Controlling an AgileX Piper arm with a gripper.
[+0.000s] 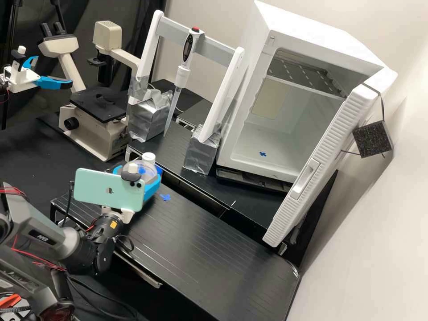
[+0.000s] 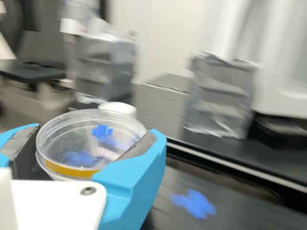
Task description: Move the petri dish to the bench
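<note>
My blue-fingered tool (image 1: 139,172) grips the round, clear plastic petri dish (image 2: 72,139), banded yellow, above the grooved black table (image 1: 209,240).

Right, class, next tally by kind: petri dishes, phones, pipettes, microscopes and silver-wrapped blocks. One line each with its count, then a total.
Petri dish: 1
Phone: 1
Pipette: 1
Microscope: 1
Silver-wrapped blocks: 2
Total: 6
</note>
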